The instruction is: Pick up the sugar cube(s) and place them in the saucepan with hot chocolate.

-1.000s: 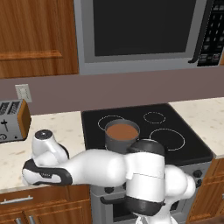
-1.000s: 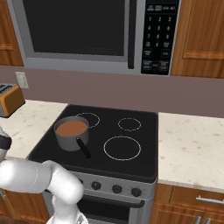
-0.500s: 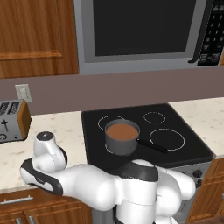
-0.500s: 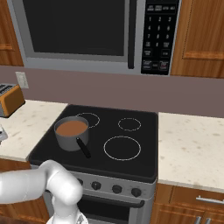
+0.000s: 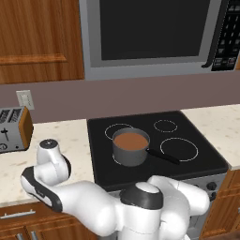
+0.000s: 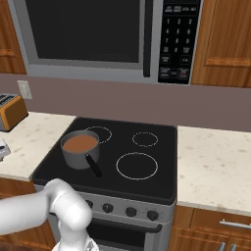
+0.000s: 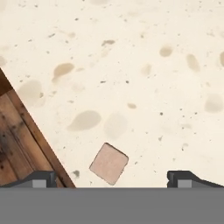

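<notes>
Sugar cube (image 7: 109,163), the pinkish-tan one, lies flat on the speckled counter (image 7: 144,74) close to its front edge, where the wood of the cabinet (image 7: 17,140) begins. The gripper (image 7: 111,179) hangs straight above it with its jaws wide apart and nothing between them; the cube sits between the two dark fingertips (image 7: 38,178), slightly toward one side, which suggests the hand is lined up for a descent and pinch. The saucepan (image 5: 131,147) of brown hot chocolate stands on the front left burner of the stove (image 5: 197,152), handle pointing toward the front right, well apart from the cube. The arm (image 5: 56,183) reaches left over the counter, near the toaster (image 5: 13,129), because the cube lies on that side.
</notes>
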